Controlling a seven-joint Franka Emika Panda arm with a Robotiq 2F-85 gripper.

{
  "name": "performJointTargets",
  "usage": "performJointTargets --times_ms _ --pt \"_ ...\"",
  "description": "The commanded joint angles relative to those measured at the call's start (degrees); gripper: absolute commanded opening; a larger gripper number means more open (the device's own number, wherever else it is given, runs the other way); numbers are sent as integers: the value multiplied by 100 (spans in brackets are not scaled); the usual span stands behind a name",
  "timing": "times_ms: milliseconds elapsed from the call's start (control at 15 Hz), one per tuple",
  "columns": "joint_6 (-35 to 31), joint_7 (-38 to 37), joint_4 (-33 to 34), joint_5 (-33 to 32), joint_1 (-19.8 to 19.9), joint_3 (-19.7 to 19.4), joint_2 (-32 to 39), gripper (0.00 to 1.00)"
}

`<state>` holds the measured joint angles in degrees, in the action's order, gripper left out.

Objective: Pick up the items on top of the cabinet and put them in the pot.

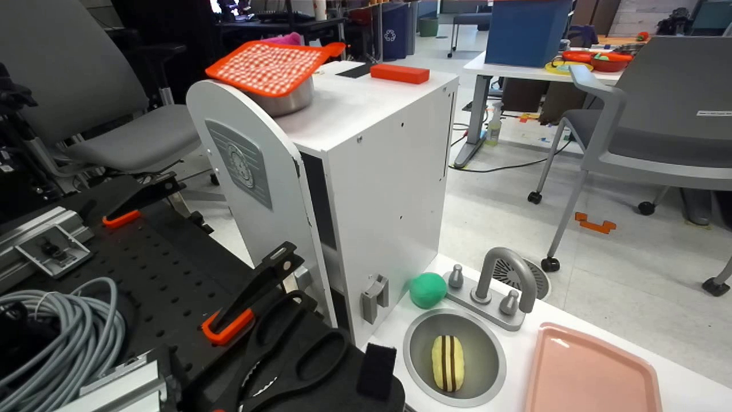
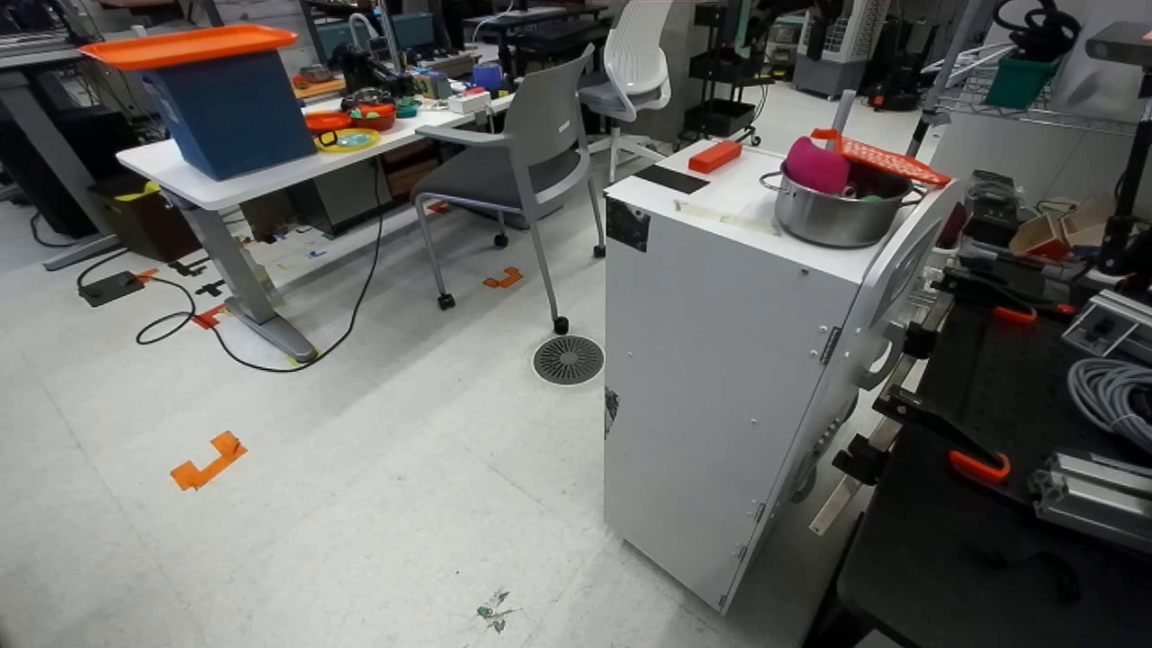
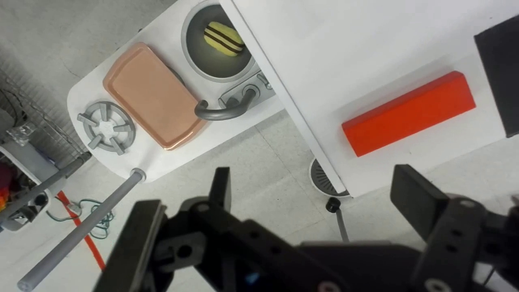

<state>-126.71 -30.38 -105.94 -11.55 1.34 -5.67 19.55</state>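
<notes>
Two dark fingers [image 3: 419, 202] stood wide apart in the wrist view, and that was my gripper [image 3: 316, 182], spread right out, with pale floor [image 3: 267, 178] showing through the gap; past them came the white cabinet [image 3: 385, 48], its top filling the upper right, a red block [image 3: 409, 115] lying on it near a black patch [image 3: 502, 73]; how high I hung above that, I could not tell; over to the pot [image 2: 837, 218], and there it was, shiny and upright on the cabinet top in both exterior views, right at the end by the rounded panel [image 1: 286, 226] with its grey emblem [image 1: 240, 165]; the magenta lump [image 2: 814, 167], look at that, sat in the mouth of the pot and bulged above its rim; the orange-red checked square [image 1: 271, 66] lay tilted across the same rim, beside the lump, its loop [image 1: 333, 50] sticking out past the pot in an exterior view; a patch of green [image 2: 870, 198] showed inside the pot, too small for me to name; down on the white counter [image 1: 519, 352], the green ball [image 1: 428, 290] rested just beside the cabinet, close to the tap [image 1: 486, 277]; in the sink basin [image 1: 483, 360] lay a yellow piece with dark stripes [image 1: 448, 363]; and the pink tray [image 1: 592, 366] lay flat on the counter, between the basin and a round grey burner [image 3: 122, 128] in the wrist view.
</notes>
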Motion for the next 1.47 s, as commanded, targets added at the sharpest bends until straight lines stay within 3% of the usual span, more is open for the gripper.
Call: performJointTargets --times_ms 0,200,933,1400 --pt "271 758 305 511 55 67 166 100" --pt "183 729 347 607 -29 -3 246 100" --pt "-263 -1510 499 553 -325 -298 689 100" --pt "-312 -2089 500 575 -415 -253 878 100"
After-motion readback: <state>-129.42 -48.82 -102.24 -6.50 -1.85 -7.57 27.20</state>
